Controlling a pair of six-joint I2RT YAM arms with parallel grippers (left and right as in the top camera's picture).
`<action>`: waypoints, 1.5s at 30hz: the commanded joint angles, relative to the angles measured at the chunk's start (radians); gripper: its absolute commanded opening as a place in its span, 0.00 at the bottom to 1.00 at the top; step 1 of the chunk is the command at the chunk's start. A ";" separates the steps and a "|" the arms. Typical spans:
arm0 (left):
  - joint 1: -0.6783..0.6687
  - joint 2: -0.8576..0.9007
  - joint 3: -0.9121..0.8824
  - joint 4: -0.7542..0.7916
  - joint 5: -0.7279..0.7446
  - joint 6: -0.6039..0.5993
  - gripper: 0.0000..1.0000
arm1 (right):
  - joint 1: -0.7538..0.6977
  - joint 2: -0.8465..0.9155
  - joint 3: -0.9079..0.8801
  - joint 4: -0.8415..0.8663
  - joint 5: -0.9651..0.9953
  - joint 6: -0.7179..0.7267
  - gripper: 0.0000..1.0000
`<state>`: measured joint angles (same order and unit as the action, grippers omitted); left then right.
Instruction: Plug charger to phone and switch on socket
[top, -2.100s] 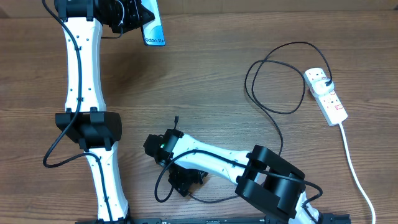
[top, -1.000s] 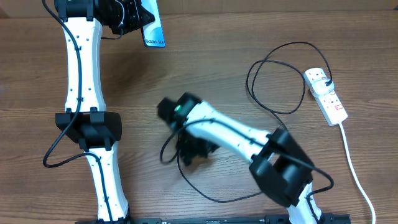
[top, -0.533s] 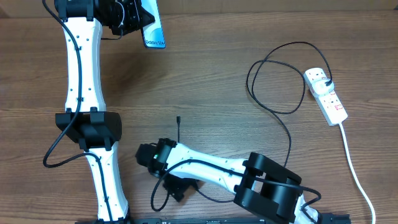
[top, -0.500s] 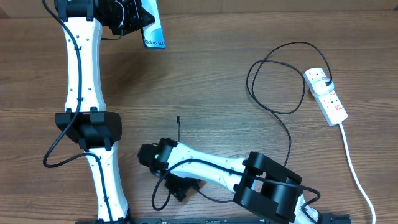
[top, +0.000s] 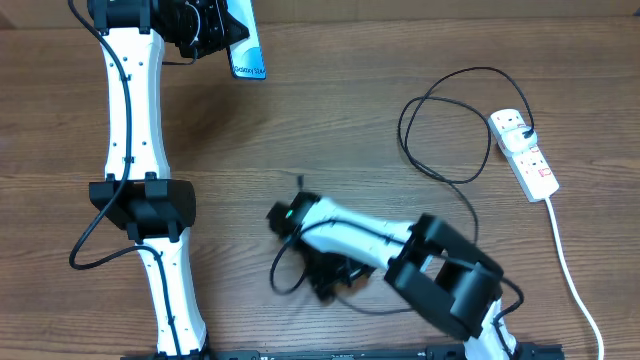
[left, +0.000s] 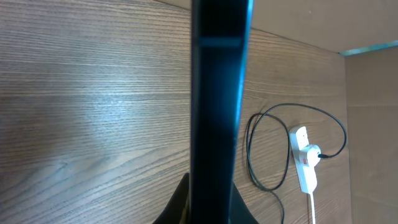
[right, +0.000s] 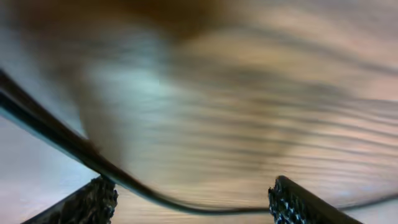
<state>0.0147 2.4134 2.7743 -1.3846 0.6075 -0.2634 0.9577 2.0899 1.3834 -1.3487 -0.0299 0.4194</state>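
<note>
Above the table (top: 330, 120), the overhead camera shows the left arm reaching up to the far left corner. There the left gripper (top: 222, 30) is clamped on the phone (top: 247, 45), whose light blue screen faces up and whose "Galaxy" end points toward the table's middle. The socket (top: 525, 155) lies near the right edge, well apart from the phone, with a white plug in its far end and a thick white cord (top: 570, 270) trailing toward the near edge. The charger (top: 403, 135) leaves that plug, makes a wide loop left of the socket, then runs down and under the right arm. The right arm lies low across the near middle of the table, and the right gripper (top: 328, 278) sits beneath its wrist. How its fingers stand cannot be told from here.

From the left wrist, the phone (left: 214, 112) appears edge-on as a dark upright band with a blue edge. Dark fingers (left: 179, 202) press against it from both sides at the bottom. Behind it, the socket (left: 303, 158) and the looped charger (left: 250, 149) lie on the wood at the right.

From the right wrist, everything is blurred. The two fingertips (right: 87, 202) stand wide apart at the lower corners. The charger (right: 62, 140) sweeps down from the left and curves across the gap between them, and whether it touches either one cannot be told.
</note>
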 joint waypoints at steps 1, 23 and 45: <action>-0.002 -0.033 0.022 0.005 0.010 0.002 0.04 | -0.129 0.014 -0.022 -0.027 0.121 0.109 0.77; -0.002 -0.033 0.022 0.019 0.010 0.002 0.04 | -0.371 -0.153 0.026 -0.237 0.119 0.262 0.79; -0.002 -0.033 0.022 0.009 0.013 0.002 0.04 | -0.631 0.005 0.254 0.306 0.109 0.492 0.57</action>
<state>0.0147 2.4134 2.7743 -1.3792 0.6075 -0.2634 0.3107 2.0529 1.6268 -1.0451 0.0544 0.8356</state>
